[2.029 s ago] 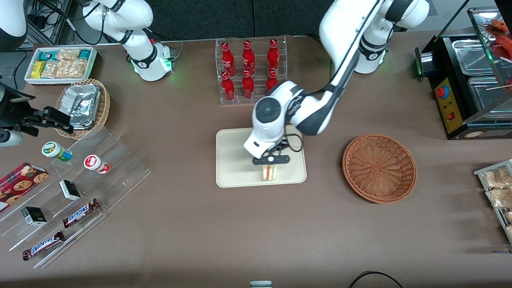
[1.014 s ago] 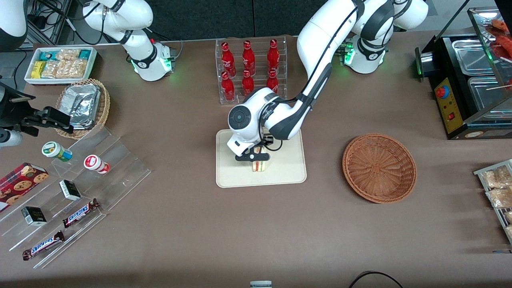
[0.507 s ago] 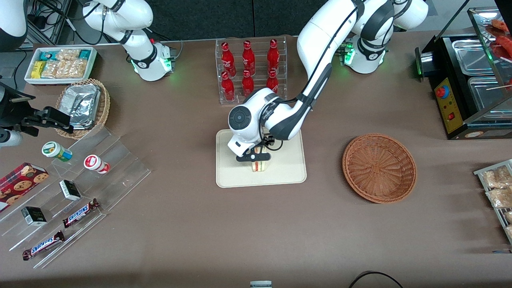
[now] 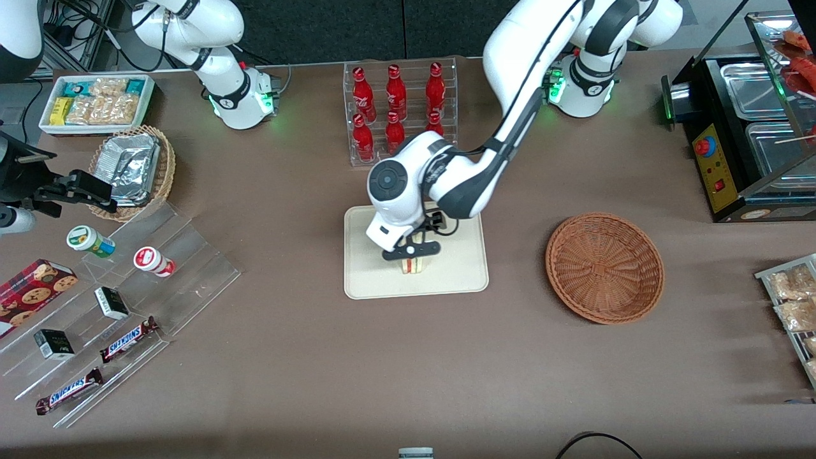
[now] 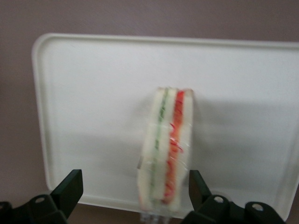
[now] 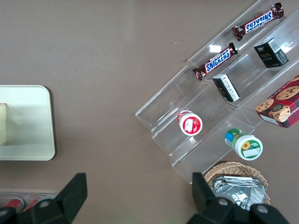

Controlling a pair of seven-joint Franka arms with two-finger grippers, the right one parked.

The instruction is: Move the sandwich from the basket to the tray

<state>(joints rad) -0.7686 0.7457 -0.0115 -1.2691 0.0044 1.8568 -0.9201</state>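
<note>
The sandwich point(image 4: 413, 265) point(image 5: 167, 149) stands on its edge on the cream tray point(image 4: 363, 280) point(image 5: 93, 93), its red and green filling layers showing. My gripper point(image 4: 411, 249) point(image 5: 134, 181) hangs just above it, open, with a finger on either side. One finger point(image 5: 197, 184) is nearer the bread but clear of it, and the other point(image 5: 70, 186) stands well apart. The reddish-brown basket point(image 4: 604, 268) lies empty beside the tray, toward the working arm's end. The right wrist view catches the tray point(image 6: 28, 140) and a sliver of the sandwich point(image 6: 3, 123).
A rack of red cola bottles point(image 4: 396, 108) stands just past the tray, farther from the front camera. A clear stepped shelf point(image 4: 178, 268) with snacks, a tan foil basket point(image 4: 134, 169) and a white snack bin point(image 4: 95, 102) lie toward the parked arm's end. A food warmer point(image 4: 752, 134) sits at the working arm's end.
The sandwich was set down near the middle of the tray. The gripper has since let go and opened, while the sandwich stays put.
</note>
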